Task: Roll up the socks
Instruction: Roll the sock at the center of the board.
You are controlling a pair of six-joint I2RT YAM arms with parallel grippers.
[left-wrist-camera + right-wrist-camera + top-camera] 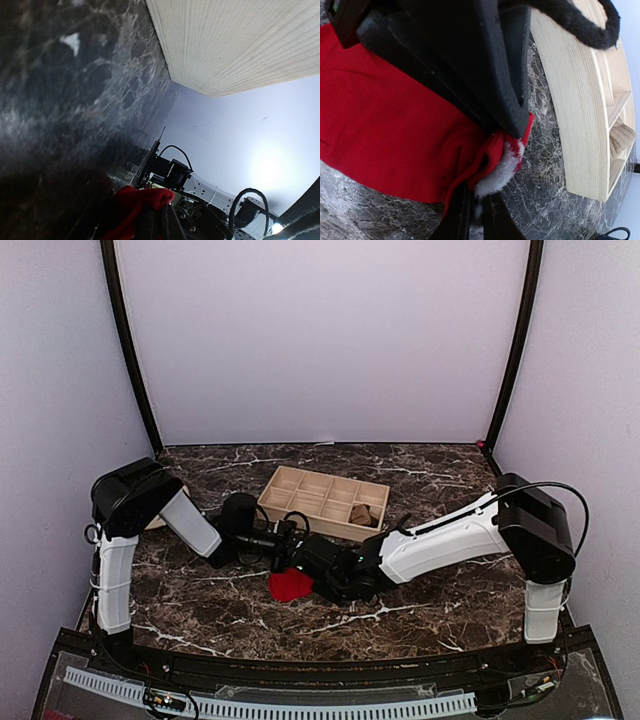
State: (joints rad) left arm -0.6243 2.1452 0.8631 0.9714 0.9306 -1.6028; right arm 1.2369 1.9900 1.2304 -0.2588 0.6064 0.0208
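Where the two arms meet at mid-table, the red sock (290, 585) lies on the marble table (420, 475), just in front of the tray (320, 523). The left gripper (160, 217) is closed tight, pinching a bunched end of that sock where white lining shows. The right gripper (510, 107) lies against the sock's flat part; its jaws are slightly parted. The tan sock (364, 516) sits in a compartment at the tray's right end.
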